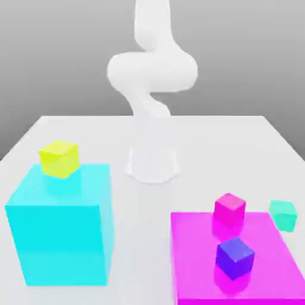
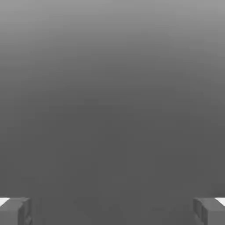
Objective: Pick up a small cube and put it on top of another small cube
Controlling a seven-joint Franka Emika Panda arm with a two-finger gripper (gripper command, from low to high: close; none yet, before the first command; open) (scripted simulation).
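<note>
Spread wide, the two-finger pincer (image 2: 112, 211) grips nothing, its grey fingertips (image 2: 15, 211) far apart against a plain grey backdrop. On the white table (image 1: 238, 143), a small yellow cube (image 1: 59, 158) sits atop a large cyan block (image 1: 62, 226) at about eight o'clock from the white arm's base (image 1: 152, 164). Around five o'clock, a small magenta cube (image 1: 230, 208) and a small purple cube (image 1: 235, 256) rest on a flat magenta slab (image 1: 190, 262). A small teal cube (image 1: 283, 214) lies on the table just beside that slab.

A pale white table (image 1: 71, 134) under soft, even light — behind it, a plain grey backdrop (image 1: 59, 53).
</note>
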